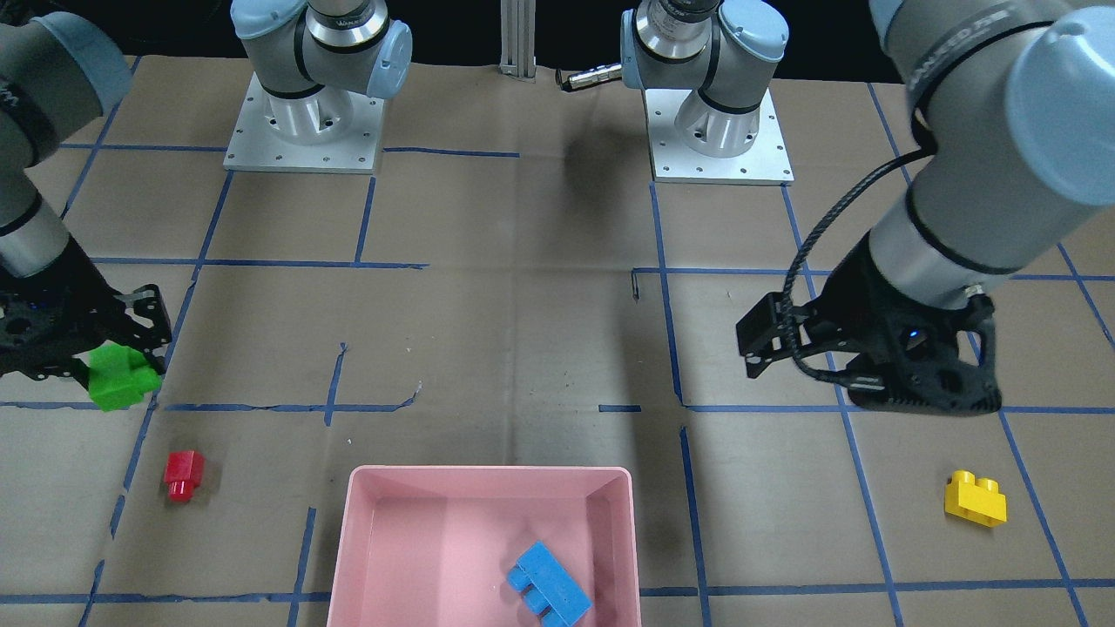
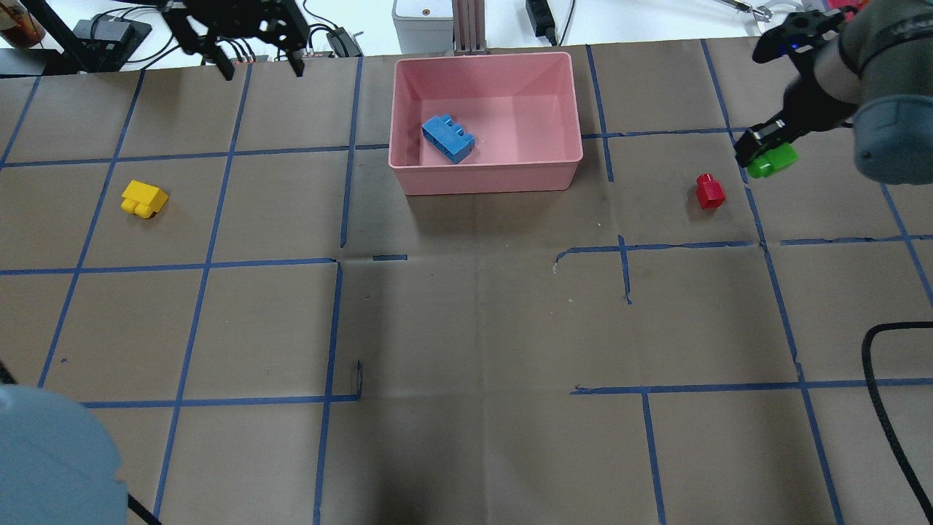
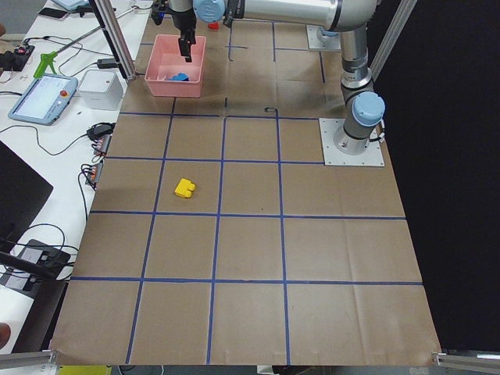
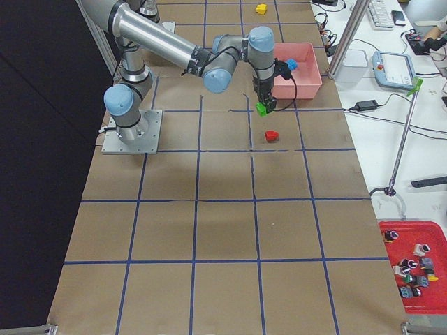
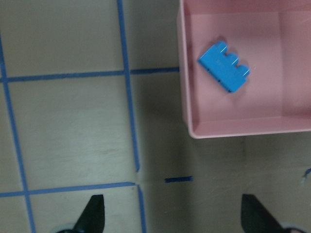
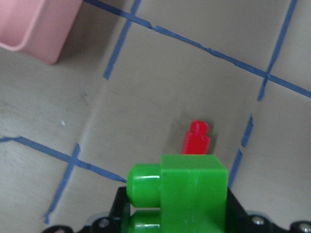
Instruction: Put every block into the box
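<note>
The right claw (image 2: 758, 152) was clamped on the green brick (image 2: 775, 160) near the red brick (image 2: 709, 192); the left claw (image 5: 175, 214) hung spread apart near the box (image 2: 487, 177).

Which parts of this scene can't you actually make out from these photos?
- Right hand: fingers mostly hidden behind the green block in the right wrist view.
- Left hand: cut off by the left wrist view's bottom edge; only two tips show.
- Yellow block: studs too small to count in exterior right view.
</note>
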Action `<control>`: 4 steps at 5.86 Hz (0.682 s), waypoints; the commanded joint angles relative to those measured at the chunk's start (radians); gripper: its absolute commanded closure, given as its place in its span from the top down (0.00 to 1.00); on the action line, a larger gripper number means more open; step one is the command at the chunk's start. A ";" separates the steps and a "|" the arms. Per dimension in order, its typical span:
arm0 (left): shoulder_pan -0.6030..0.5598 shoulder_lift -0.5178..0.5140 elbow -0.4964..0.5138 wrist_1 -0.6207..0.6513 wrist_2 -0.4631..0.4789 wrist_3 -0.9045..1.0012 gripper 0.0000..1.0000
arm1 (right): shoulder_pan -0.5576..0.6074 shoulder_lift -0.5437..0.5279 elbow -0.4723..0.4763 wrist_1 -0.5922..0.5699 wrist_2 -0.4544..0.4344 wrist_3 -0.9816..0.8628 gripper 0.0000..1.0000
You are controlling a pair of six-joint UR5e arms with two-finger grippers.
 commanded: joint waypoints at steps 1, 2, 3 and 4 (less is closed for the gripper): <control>0.143 0.057 -0.163 0.101 0.006 0.071 0.99 | 0.213 0.086 -0.127 0.000 0.036 0.362 0.09; 0.247 0.036 -0.163 0.109 0.008 0.070 0.99 | 0.269 0.172 -0.222 -0.002 0.090 0.452 0.09; 0.325 0.002 -0.145 0.125 0.018 0.071 0.99 | 0.307 0.264 -0.296 -0.017 0.152 0.522 0.09; 0.376 -0.037 -0.145 0.233 0.076 0.070 0.99 | 0.338 0.353 -0.359 -0.025 0.234 0.560 0.09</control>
